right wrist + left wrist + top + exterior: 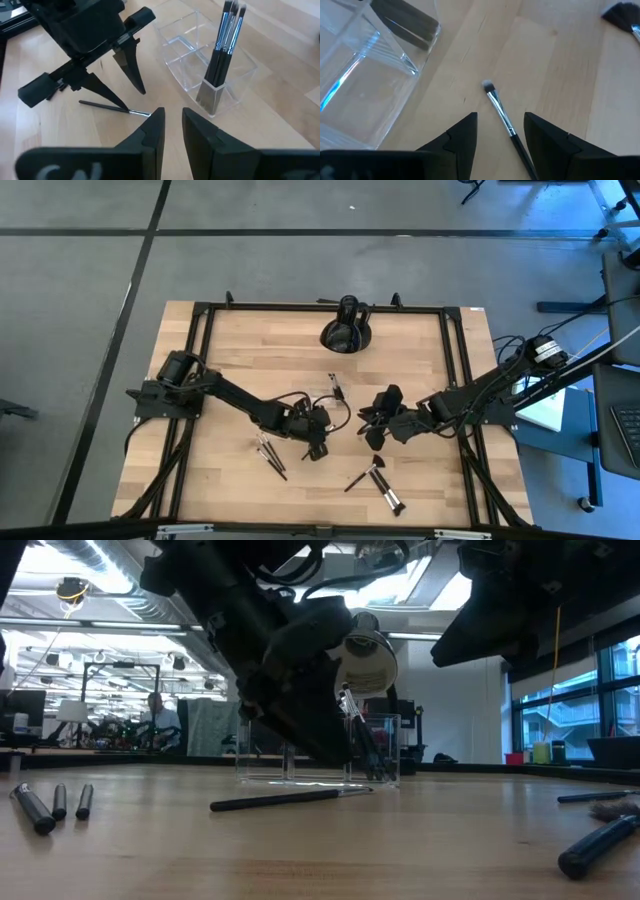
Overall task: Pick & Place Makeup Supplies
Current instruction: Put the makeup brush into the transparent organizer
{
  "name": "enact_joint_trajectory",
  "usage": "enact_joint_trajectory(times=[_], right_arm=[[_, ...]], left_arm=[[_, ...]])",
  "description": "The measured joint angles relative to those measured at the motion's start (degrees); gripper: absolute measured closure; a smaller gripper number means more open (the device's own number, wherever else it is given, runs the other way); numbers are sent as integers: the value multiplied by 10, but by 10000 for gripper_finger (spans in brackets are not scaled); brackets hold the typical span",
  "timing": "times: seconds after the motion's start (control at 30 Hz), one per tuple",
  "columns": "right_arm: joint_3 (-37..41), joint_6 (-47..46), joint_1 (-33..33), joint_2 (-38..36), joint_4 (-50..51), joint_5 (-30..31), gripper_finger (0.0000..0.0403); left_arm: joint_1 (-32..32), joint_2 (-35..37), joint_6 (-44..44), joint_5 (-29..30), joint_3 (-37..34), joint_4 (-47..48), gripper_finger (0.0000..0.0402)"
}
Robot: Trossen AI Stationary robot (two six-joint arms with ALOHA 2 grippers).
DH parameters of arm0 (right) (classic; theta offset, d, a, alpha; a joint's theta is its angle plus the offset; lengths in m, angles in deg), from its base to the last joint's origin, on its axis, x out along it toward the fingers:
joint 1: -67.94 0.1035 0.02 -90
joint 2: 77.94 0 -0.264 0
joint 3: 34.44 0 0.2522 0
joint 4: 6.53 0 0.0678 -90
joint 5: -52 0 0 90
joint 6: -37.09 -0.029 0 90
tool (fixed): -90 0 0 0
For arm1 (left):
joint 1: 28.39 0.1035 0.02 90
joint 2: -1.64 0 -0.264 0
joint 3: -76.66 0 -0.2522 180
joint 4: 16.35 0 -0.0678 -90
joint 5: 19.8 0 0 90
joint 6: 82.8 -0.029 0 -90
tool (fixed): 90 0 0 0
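I have the worktop (240,340) in view with both arms reaching toward its middle. The clear organiser tray (200,55) stands near the centre, and 1 of its compartments already holds a bunch of brushes (225,45) standing upright.

The left gripper (500,132) hangs just above the wood beside the tray. Its jaws stand apart with nothing between the pads. A single thin brush (502,117) lies flat on the worktop directly under the gap. Its long axis runs lengthwise through the gap, not across it, with the pale tip pointing away from the wrist and the dark handle passing back under the jaws. In my judgement the jaws already straddle the handle, so a straight descent and a squeeze across the thin width should take it.

The right gripper (170,130) waits a little apart, facing the left arm and the tray, jaws nearly closed and holding nothing. The left arm is plainly the nearer to this brush.

Other brushes lie loose toward the front edge: a group (270,452) on the left side and 3 more (375,480) on the right.
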Motion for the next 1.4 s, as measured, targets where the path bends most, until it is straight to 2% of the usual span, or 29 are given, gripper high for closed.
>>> enact_joint_trajectory(times=[0.23, 0.47, 0.6, 0.83, 1.0, 1.27, 1.4], right_arm=[[0, -2, 0, 0, 0, -1, 337], [0, -6, 0, 0, 0, -2, 337], [0, -9, 0, 0, 0, -2, 337], [0, -10, 0, 0, 0, -2, 337], [0, -12, 0, 0, 0, -2, 337], [0, -13, 0, 0, 9, -2, 337], [0, -27, 0, 0, 22, -1, 337]], left_arm=[[0, -37, 9, -7, 2, -9, 245], [0, -42, 9, -7, 8, -9, 246], [0, -41, 9, -11, 8, -5, 269], [1, -41, 9, -10, 8, 8, 339], [0, -41, -2, -9, 8, 5, 374], [-4, -19, -15, 1, 5, 3, 381], [-13, 4, -30, 34, 6, 1, 377]])
